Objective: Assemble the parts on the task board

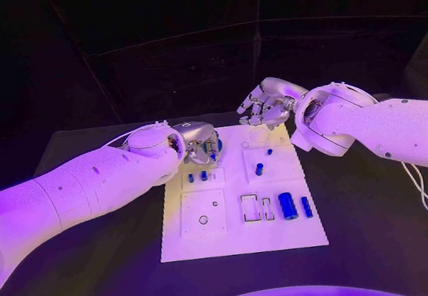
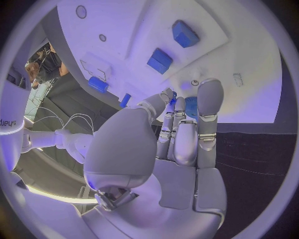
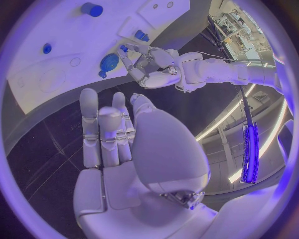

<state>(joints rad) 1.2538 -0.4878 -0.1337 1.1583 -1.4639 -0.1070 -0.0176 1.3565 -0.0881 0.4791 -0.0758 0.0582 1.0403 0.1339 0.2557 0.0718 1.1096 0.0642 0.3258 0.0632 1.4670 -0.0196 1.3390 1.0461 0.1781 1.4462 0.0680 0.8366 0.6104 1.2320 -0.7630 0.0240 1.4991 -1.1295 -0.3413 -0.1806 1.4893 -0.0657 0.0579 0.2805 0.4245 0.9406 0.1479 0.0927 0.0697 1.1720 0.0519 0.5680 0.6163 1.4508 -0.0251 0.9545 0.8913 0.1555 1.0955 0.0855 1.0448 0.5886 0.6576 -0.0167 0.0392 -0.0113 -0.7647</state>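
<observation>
Lying on the black counter (image 1: 104, 281): white task board (image 1: 237, 241), bearing small blue parts (image 1: 287, 206) across its near and middle sections. Left hand (image 1: 201, 148) over the board's far left corner, pinching a blue part (image 2: 191, 106) between fingertips. Right hand (image 1: 264, 107) beyond the far edge, fingers partly curled, holding nothing.

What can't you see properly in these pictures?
- Left hand, head view: its fingers cover the task board corner, partly hiding the blue part it holds; its wrist view leaves that partly hidden too.
- Small blue parts mid-board, head view: too small to tell their shape.
- Right hand, head view: fingers curled; the palm's inside is hidden.
</observation>
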